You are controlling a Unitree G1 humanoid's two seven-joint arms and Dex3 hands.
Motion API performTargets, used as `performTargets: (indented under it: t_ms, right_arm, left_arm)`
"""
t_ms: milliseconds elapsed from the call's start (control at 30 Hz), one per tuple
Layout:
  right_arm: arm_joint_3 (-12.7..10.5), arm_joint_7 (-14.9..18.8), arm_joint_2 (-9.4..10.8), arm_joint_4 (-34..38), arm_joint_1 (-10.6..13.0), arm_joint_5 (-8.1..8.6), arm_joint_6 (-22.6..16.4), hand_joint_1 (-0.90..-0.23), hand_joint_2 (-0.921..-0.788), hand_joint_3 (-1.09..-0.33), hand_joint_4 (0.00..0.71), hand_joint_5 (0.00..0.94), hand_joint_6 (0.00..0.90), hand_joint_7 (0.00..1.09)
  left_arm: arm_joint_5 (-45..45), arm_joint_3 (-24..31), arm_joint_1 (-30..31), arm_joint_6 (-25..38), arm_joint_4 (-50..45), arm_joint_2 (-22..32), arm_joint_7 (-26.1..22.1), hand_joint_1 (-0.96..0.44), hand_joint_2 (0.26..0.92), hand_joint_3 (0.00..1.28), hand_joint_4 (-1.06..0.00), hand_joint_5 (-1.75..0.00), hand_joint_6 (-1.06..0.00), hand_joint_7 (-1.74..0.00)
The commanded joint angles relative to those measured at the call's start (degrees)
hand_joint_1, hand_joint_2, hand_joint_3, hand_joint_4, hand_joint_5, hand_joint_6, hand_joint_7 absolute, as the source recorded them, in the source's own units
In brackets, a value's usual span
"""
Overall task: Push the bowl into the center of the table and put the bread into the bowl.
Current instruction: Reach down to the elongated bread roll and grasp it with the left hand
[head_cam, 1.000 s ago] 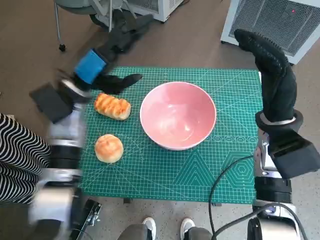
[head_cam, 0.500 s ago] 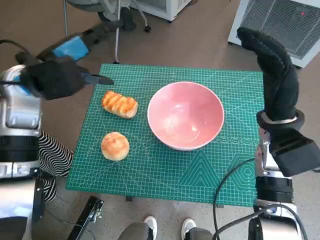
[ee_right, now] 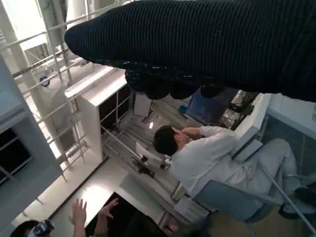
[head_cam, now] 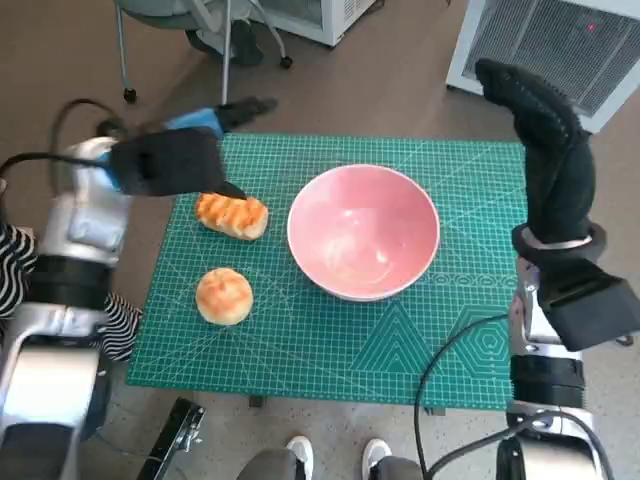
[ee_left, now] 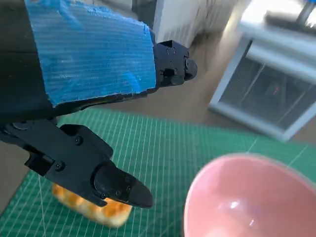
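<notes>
The glossy pink ceramic bowl [head_cam: 362,232] sits mid-mat on the green gridded cutting mat [head_cam: 300,340], the ridged golden bread roll [head_cam: 232,215] just beside it; my blue-taped left hand [head_cam: 170,160] hovers over that roll, fingers spread, holding nothing; my gloved right hand [head_cam: 545,130] stands upright, empty

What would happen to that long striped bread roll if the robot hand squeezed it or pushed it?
The long bread roll looks puffy and baked, so it would probably dent under a firm squeeze and feel light for its size. It lies flat on the green mat, and its oblong shape suggests it would slide or turn rather than roll far. The left robot hand hovers just above it.
</notes>
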Motion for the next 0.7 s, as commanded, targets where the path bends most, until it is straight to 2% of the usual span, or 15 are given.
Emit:
performTargets:
  t_ms: [33,300,567,700]
  right_arm:
    - [0.2,-0.3,0.3,0.2,1.1,0.38,1.0,-0.826,-0.921,-0.700,0.212,0.006,0.019,0.54]
    - [0.1,-0.1,0.1,-0.5,1.5,0.44,1.4,-0.820,-0.921,-0.701,0.213,0.006,0.020,0.54]
    - [0.1,-0.1,0.1,-0.6,1.6,0.43,1.5,-0.820,-0.921,-0.701,0.214,0.005,0.020,0.54]
    - [-0.1,-0.1,-0.1,-1.2,2.3,0.59,1.8,-0.826,-0.921,-0.700,0.212,0.004,0.020,0.54]
  left_arm:
    - [2.5,-2.7,-4.0,-0.2,5.6,-1.7,0.6,-0.08,0.710,0.04,0.00,0.00,-0.10,-0.07]
    - [6.1,-6.5,-7.1,0.4,14.6,-4.8,2.8,-0.09,0.712,0.04,0.00,0.00,-0.10,-0.06]
    - [6.4,-7.1,-8.2,-0.4,17.3,-5.4,3.5,-0.10,0.713,0.04,0.00,0.00,-0.11,-0.05]
    - [9.3,-9.8,-9.0,3.9,22.4,-7.4,3.7,-0.15,0.709,0.04,0.00,0.00,-0.11,-0.04]
